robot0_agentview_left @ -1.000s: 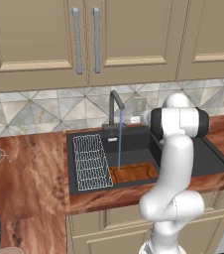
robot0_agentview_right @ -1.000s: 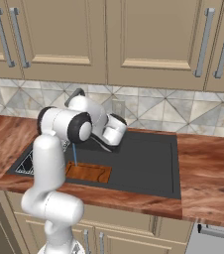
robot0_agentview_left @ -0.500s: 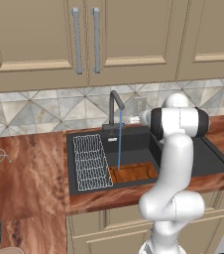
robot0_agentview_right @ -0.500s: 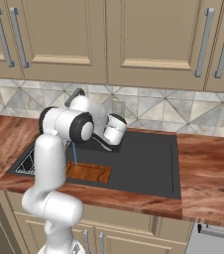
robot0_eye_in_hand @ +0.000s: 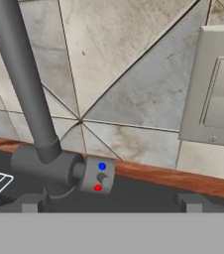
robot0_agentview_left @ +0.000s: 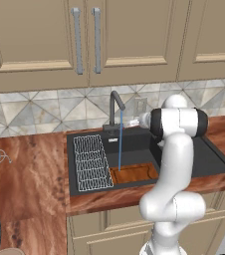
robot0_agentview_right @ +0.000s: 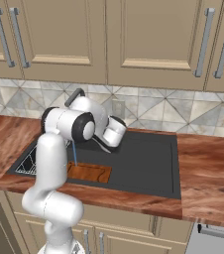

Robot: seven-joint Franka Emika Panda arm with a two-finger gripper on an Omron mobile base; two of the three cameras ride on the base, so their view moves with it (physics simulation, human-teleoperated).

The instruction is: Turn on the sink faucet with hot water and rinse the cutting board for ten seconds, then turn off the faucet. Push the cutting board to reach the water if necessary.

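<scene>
The wood-grain table [robot0_agentview_left: 30, 179] carries the sink [robot0_agentview_left: 211, 159], a wide black basin set into it below the tan wall cabinets [robot0_agentview_left: 84, 40] and the tiled backsplash [robot0_agentview_left: 50, 107]. The white arm [robot0_agentview_left: 176, 149] rises from its base in front of the table edge, climbs to a dark elbow joint above the basin's middle, then folds back and down toward the rear rim, so the forearm points at the wall. In the right base view the wrist hangs low over the back of the basin just beside the sink faucet [robot0_agentview_right: 74, 96].

A white wire rack [robot0_agentview_left: 90, 162] lies in the left part of the basin. Just beside it, along the near wall, the cutting board [robot0_agentview_left: 134, 174] rests flat on the basin floor. The faucet stands on the back rim, its neck bent forward, and the water [robot0_agentview_left: 120, 149] drops from it in a thin blue line that lands on the board's left end.

The hand [robot0_eye_in_hand: 109, 201] faces the faucet's base at close range: its two dark fingertips [robot0_eye_in_hand: 29, 202] stand widely apart, gripping nothing, with the small lever knob [robot0_eye_in_hand: 100, 177], marked by a blue dot and a red dot, between them and slightly beyond. Whether a fingertip touches the knob I cannot tell. A wall outlet plate [robot0_eye_in_hand: 215, 89] sits on the tiles to the right.
</scene>
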